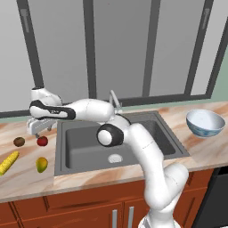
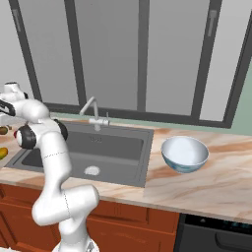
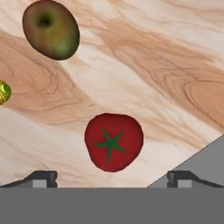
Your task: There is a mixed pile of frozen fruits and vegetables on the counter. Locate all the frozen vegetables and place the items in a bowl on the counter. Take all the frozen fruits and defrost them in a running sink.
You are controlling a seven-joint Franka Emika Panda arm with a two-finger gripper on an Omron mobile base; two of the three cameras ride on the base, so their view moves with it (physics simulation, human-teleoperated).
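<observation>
On the counter (image 1: 26, 178) left of the sink (image 1: 84, 151) lies the mixed pile. The red tomato ball (image 1: 42, 141) is nearest the basin, with the brownish red-green apple (image 1: 18, 141) to its left. In front of them are the yellow corn cob (image 1: 9, 162) and the yellow-green mango oval (image 1: 41, 164). My gripper (image 1: 41, 130) hangs open just above the tomato, holding nothing. In the hand view the tomato (image 3: 113, 142) sits between and just beyond the open gripper (image 3: 113, 178), the apple (image 3: 51, 29) lies farther off, and a corn tip (image 3: 3, 92) shows at the edge. The bowl (image 1: 205, 123) stands empty right of the sink.
A curved silver tap (image 1: 115, 100) stands behind the basin, whose drain (image 1: 115, 158) is bare. The sink's grey rim (image 3: 205, 162) lies close to the tomato. My arm stretches over the sink's left half. In the right base view the bowl (image 2: 184, 153) sits beside the sink (image 2: 113, 147).
</observation>
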